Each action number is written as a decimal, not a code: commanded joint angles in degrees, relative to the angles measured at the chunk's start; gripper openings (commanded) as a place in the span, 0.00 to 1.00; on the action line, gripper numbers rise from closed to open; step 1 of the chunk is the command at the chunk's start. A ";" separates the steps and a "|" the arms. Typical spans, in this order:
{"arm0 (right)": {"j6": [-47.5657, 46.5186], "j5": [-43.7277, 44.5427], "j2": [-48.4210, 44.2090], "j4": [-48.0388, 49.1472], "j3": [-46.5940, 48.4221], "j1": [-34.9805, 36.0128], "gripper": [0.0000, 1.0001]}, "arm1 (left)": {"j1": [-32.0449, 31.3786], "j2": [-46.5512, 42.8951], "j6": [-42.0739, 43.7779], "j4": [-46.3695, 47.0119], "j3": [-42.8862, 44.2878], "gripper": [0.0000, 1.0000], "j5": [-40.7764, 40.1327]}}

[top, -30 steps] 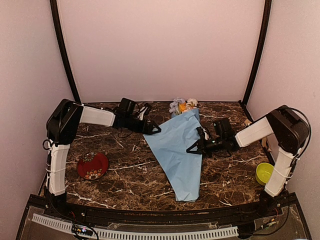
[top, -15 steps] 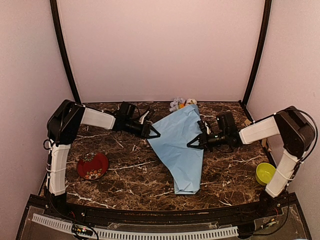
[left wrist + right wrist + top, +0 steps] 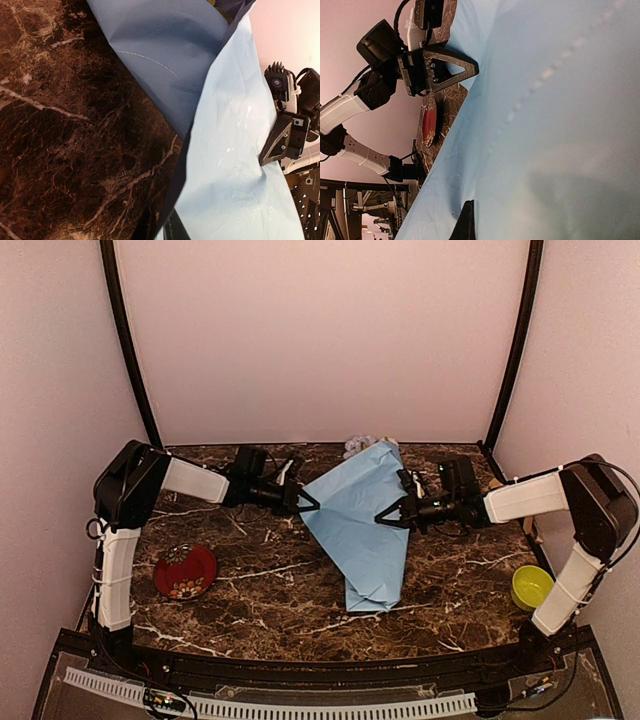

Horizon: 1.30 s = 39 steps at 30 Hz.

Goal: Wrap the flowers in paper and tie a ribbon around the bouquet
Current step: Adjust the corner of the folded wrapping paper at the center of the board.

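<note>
The bouquet's light blue paper lies as a long cone across the table's middle, its tip toward the near edge. Flowers peek out at its far end, mostly covered. My left gripper is shut on the paper's left edge, where the navy inner face shows. From the right wrist its fingers meet in a point at that edge. My right gripper is shut on the paper's right side, creasing the sheet at its tip. One dark finger lies against the blue surface. The ribbon is out of view.
A red patterned dish sits at the near left of the marble table. A small green bowl stands at the near right beside the right arm's base. Pink walls and black posts close in the back and sides.
My left gripper has closed on the paper's left edge. The right gripper has moved toward the back with the paper, raising its upper part and covering more of the flowers.
</note>
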 commanded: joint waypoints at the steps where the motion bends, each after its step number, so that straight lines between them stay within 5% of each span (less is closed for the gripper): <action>1: -1.03 -1.41 -1.39 2.39 2.29 -0.43 0.00 | -0.02 -0.06 -12.00 9.30 -3.57 0.07 1.80; 30: -0.78 -2.43 -1.51 3.07 4.46 -0.43 0.00 | -8.42 9.11 -16.14 7.22 7.27 0.36 -3.98; 39: -0.69 -2.67 0.22 5.14 1.67 -0.47 0.00 | -10.12 13.39 -26.70 19.81 8.23 0.39 -2.39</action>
